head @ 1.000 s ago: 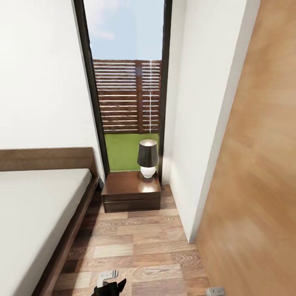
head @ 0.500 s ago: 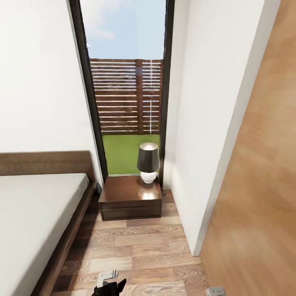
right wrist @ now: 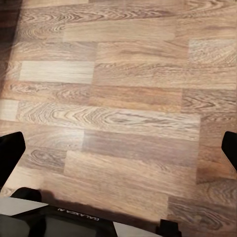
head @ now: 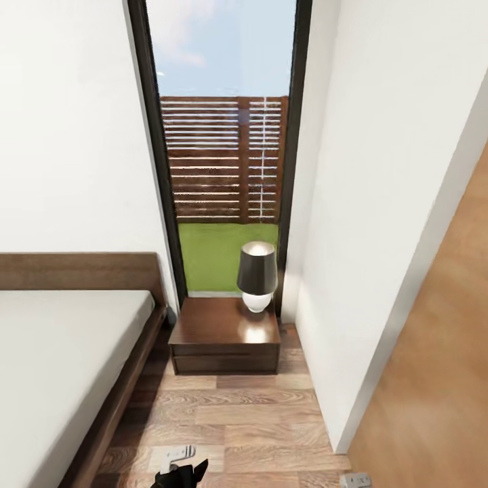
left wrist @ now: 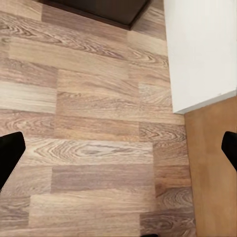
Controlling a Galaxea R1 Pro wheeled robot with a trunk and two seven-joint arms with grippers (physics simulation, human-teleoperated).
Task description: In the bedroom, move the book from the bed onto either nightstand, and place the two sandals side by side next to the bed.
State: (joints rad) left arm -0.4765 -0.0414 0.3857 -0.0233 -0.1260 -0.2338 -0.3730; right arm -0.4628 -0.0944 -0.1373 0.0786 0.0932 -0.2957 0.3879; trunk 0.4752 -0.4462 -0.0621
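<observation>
The bed (head: 61, 352), with a pale mattress and a dark wooden frame, fills the left of the head view, and the part I see is bare. The dark reddish-brown nightstand (head: 217, 329) stands beside its headboard under the tall window (head: 224, 149). Its top carries a lamp (head: 257, 274). The book and the sandals are out of view. My left gripper (left wrist: 118, 153) is open over bare wood floor, with the nightstand's dark base (left wrist: 98, 7) ahead. My right gripper (right wrist: 118, 153) is open over floor planks too.
A narrow strip of wood-plank floor (head: 230, 420) runs between the bed frame and a white wall corner (head: 352, 305). A light wooden panel (head: 434, 379) stands at the right. Part of my left arm (head: 179, 471) shows at the bottom edge.
The whole head view has shifted: the nightstand and window sit further right and the wooden panel takes up less of the picture. No object has moved.
</observation>
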